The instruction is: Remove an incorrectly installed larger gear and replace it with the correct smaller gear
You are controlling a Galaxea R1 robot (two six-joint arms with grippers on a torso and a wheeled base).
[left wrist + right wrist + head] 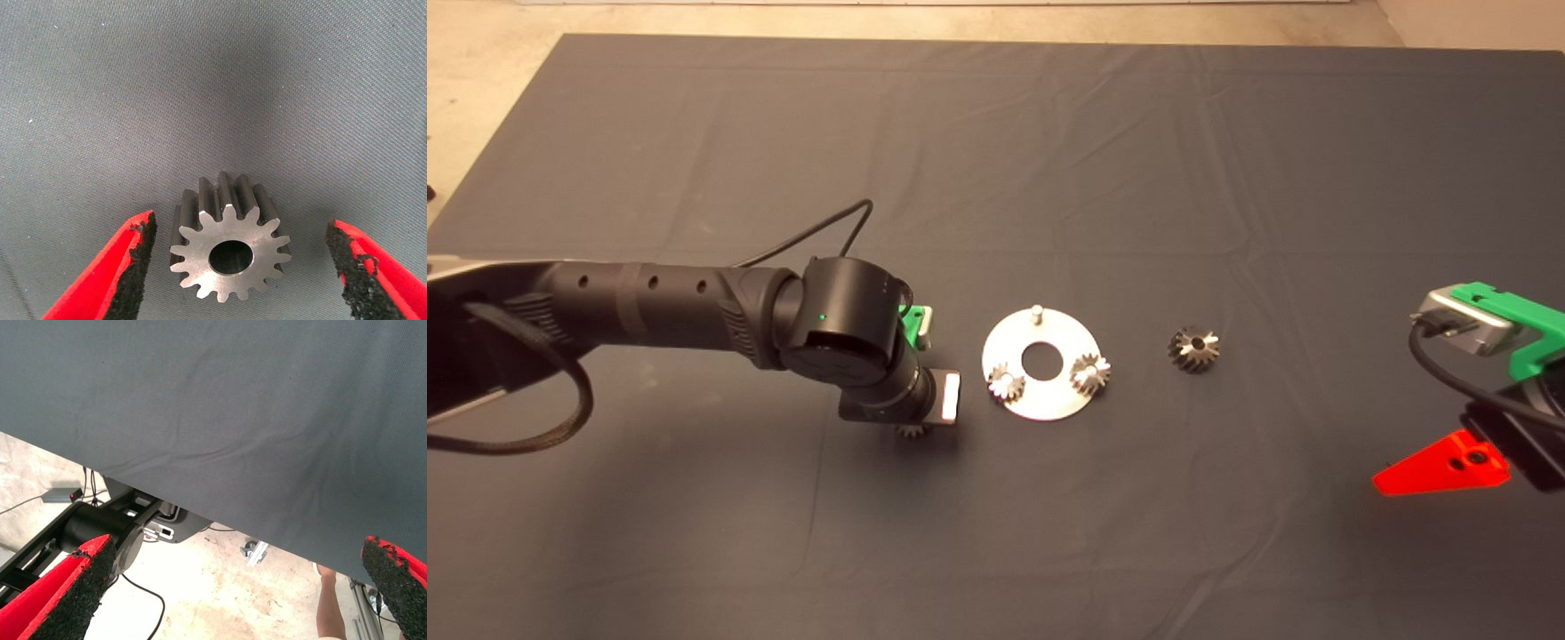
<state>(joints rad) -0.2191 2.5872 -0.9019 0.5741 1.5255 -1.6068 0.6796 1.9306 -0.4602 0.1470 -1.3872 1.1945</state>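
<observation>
1. The left tool (233,267) hangs low over the worktop (996,133), just left of the round metal plate (1049,404). Its two red fingers (117,267) are spread wide and grip nothing.
2. Between the black pads sits the smaller gear (230,250), with free space on both sides, so neither pad touches it. It lies on its flat face, its centre hole and axis pointing up toward the wrist, and the teeth face the pads.
3. In my judgement the next move depends only on this: the gear is already centred between the fingers, so closing them should pinch it across its toothed rim.
4. Further out, the plate carries two small gears (1006,384) and one bare pin (1036,312), where this gear seems to belong.
5. The larger gear (1193,348) lies on the mat to the right of the plate, already off it.
6. The right tool (233,600) waits at the right edge, spread and empty, much farther from the gear.
</observation>
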